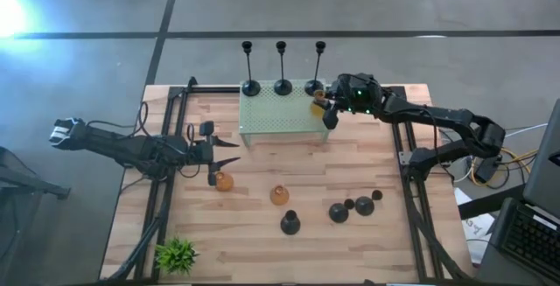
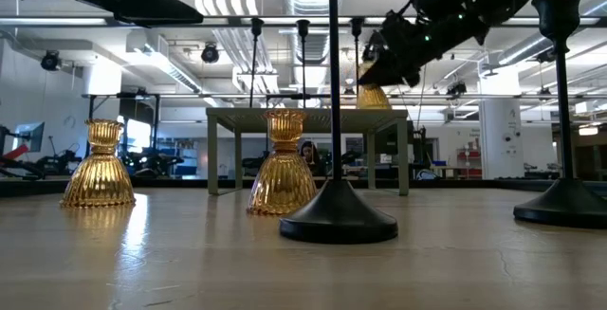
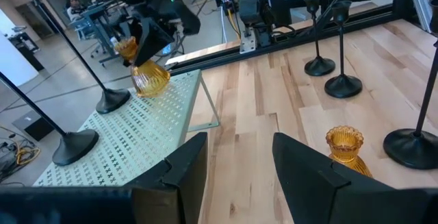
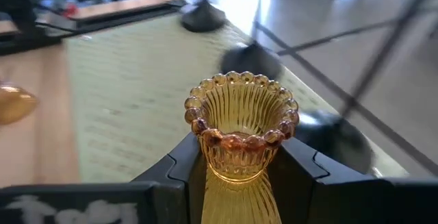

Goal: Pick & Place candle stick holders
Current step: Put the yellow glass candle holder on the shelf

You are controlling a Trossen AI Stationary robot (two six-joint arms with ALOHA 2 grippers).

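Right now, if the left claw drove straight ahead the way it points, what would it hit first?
Probably nothing at once: ahead of the left claw is bare table, with the green stand to one side and an amber holder to the other. Depth is unclear.

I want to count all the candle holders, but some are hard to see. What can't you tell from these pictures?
- High view: the amber holder is mostly hidden by the right pincer gripping it.
- High view: the short black holders sit bunched together and too small to count surely.
- Low view: one black stem is cut off by the top edge.
- Right wrist view: the held holder's base is hidden by the fingers.
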